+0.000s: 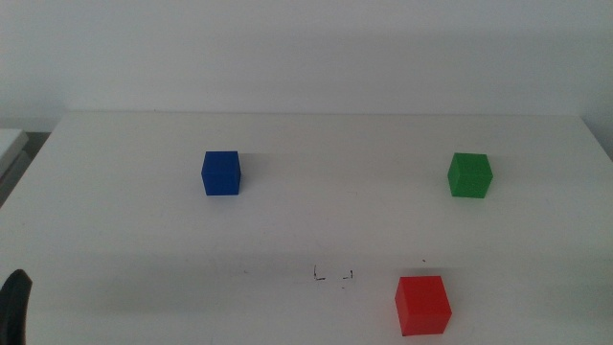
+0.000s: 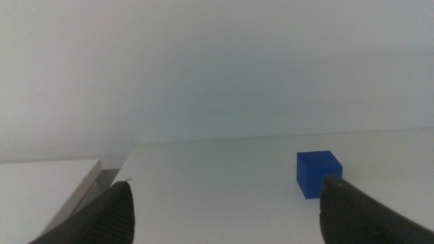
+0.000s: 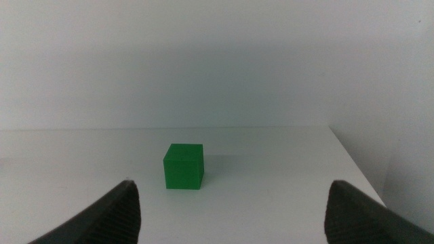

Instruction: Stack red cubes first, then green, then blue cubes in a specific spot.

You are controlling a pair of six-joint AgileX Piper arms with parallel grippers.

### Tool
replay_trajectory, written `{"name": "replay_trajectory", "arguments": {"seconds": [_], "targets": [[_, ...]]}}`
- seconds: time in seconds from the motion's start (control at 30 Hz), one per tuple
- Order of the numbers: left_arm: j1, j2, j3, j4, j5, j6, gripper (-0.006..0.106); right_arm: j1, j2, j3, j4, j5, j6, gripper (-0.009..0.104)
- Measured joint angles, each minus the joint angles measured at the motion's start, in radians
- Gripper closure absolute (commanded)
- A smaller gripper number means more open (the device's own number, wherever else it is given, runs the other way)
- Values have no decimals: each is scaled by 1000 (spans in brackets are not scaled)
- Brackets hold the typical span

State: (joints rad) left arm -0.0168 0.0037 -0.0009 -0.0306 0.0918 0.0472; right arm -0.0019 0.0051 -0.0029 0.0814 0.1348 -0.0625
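Note:
The red cube (image 1: 422, 304) sits near the table's front edge, right of centre. The green cube (image 1: 469, 175) stands at the right, farther back, and shows ahead of my right gripper (image 3: 230, 203) in the right wrist view (image 3: 184, 165). The blue cube (image 1: 221, 172) stands at the left middle and shows in the left wrist view (image 2: 318, 173), just beyond one finger (image 2: 359, 210). My left gripper (image 2: 224, 207) is open and empty; only its tip (image 1: 13, 305) shows at the bottom left of the middle view. My right gripper is open, empty and out of the middle view.
Small black corner marks (image 1: 332, 276) are drawn on the white table (image 1: 316, 220) at the front centre, left of the red cube. A white ledge (image 1: 10, 144) lies beyond the table's left edge.

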Motion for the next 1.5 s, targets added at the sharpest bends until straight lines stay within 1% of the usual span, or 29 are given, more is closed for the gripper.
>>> {"name": "replay_trajectory", "arguments": {"seconds": [0.27,0.37,0.47,0.57,0.7,0.9,1.07,1.13,1.2,1.3,1.4,1.47,1.5], "targets": [[0,0,0,21,0,0,7,0,0,0,4,0,0,2],[0,0,0,21,0,0,7,0,0,0,34,13,0,2],[0,0,0,21,0,0,7,0,-1,-33,64,122,0,2],[0,0,0,21,0,0,7,0,-1,-113,70,237,0,2],[0,0,0,21,0,0,7,0,49,-245,71,345,0,2],[0,0,0,21,0,0,7,0,259,-479,83,499,0,2],[0,0,0,21,0,0,7,0,502,-741,119,761,0,2],[0,0,0,21,0,0,7,7,591,-827,127,834,0,2],[0,0,0,21,0,0,7,33,677,-904,127,884,23,2],[0,0,0,21,0,0,7,127,806,-1012,107,952,132,2],[0,0,0,21,0,0,7,257,912,-1088,41,988,271,2],[0,0,0,21,0,0,7,357,980,-1124,-9,995,334,2],[0,0,0,23,0,0,7,398,1006,-1135,-23,997,362,2]]}}
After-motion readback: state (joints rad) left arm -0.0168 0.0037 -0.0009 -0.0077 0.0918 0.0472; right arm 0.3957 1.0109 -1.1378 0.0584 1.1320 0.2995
